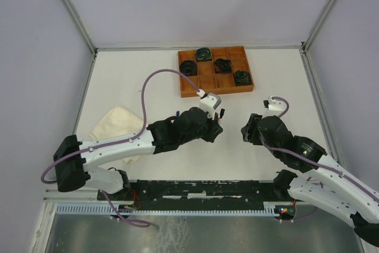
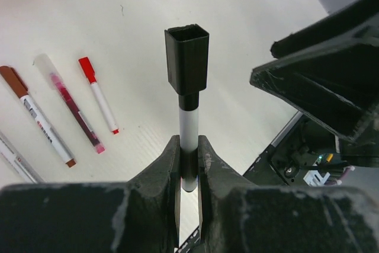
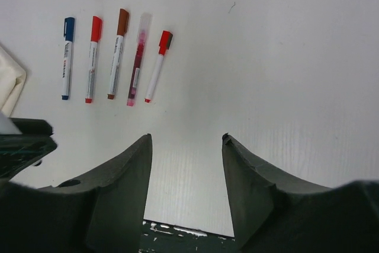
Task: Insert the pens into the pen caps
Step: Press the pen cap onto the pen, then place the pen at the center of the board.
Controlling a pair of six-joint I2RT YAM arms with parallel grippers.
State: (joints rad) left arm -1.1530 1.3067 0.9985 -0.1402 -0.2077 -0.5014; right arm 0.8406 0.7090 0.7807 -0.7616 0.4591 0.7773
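Note:
My left gripper [image 2: 188, 141] is shut on the lower barrel of a white pen [image 2: 189, 124], held above the table. A black cap [image 2: 186, 57] sits on the pen's far end. Just to its right hovers my right gripper [image 3: 186, 140], open with nothing between its fingers [image 2: 323, 81]. Several capped pens lie in a row on the table: blue [image 3: 67, 57], red [image 3: 93, 57], brown [image 3: 118, 51], pink with a clear cap [image 3: 137, 57] and a shorter red one [image 3: 157, 66]. In the top view both grippers [image 1: 216, 125] [image 1: 247, 128] face each other at the table's middle.
An orange divided tray [image 1: 201, 90] with dark coiled cable bundles stands at the back. A folded cream cloth [image 1: 115, 125] lies at the left. A black strip [image 1: 207, 189] runs along the near table edge.

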